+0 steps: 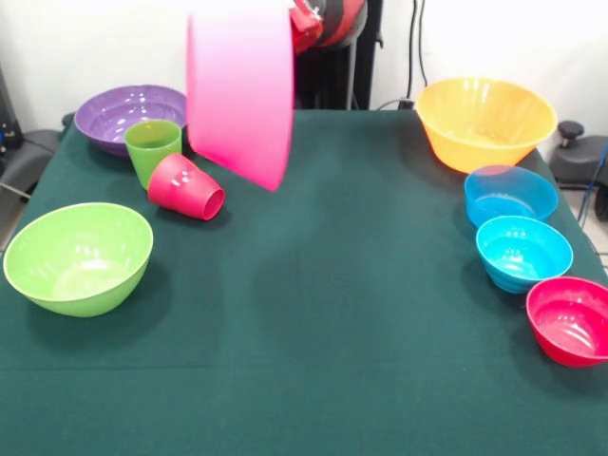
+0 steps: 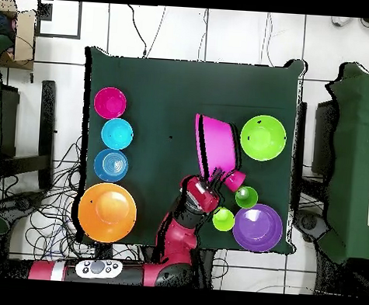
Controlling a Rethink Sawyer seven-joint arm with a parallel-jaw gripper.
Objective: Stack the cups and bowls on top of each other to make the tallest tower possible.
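Front view, L to R: lime bowl (image 1: 80, 256) near tabletop's left edge; purple bowl (image 1: 130, 116) at far-left corner w/ green cup (image 1: 152, 149) upright in front, red cup (image 1: 186, 187) on its side. Pink bowl (image 1: 241, 90) tipped on edge, off the tabletop, top cut off; it hides the end effector, so grip can't be made out. Right edge: orange bowl (image 1: 484, 121), blue bowl (image 1: 509, 195), turquoise bowl (image 1: 523, 252), red bowl (image 1: 571, 320), partly cut off.
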